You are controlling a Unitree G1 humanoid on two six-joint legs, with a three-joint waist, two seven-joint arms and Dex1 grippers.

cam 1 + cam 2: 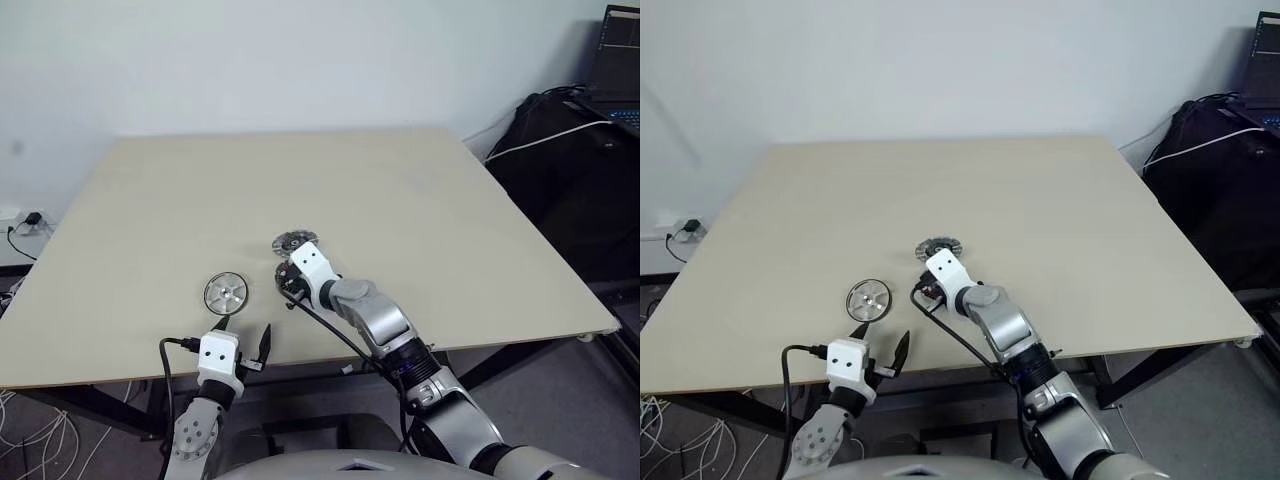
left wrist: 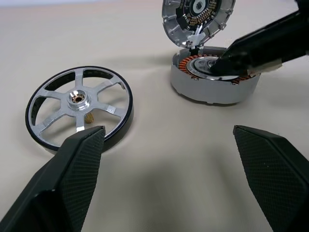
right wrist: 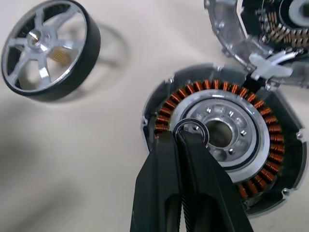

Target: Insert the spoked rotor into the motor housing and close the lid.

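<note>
A: Where does the rotor (image 2: pixel 78 110) lie?

B: Flat on the table (image 1: pixel 400 210), spokes up, to the left of the housing (image 3: pixel 222 142) and clear of it. It touches neither the housing nor the lid (image 2: pixel 198 19).

A: And the housing itself?

B: It sits open on the table, copper windings showing in a ring round the silvery centre. The lid stands tilted back at the housing's far edge, joined there by a small pale hinge piece (image 3: pixel 269 67), its ribbed dark face turned towards the housing.

A: What is the right gripper (image 3: pixel 179 137) doing?

B: Its two black fingers are pressed together, and the tips rest over the near side of the housing's silvery centre. A thin dark ring (image 3: pixel 190 131) sits right at the tips, on that centre. Whether the tips pinch the ring or merely touch it, I cannot tell.

A: The left gripper (image 1: pixel 243 338)?

B: Jaws wide apart, holding nothing. It hangs near the table's front edge, on the near side of the housing and off to its left, with the rotor just beyond its left finger (image 2: pixel 72 169). Its fingers touch neither rotor nor housing.

A: So the rotor is not in the housing?

B: Not yet; it lies beside it, and the lid is up.
</note>
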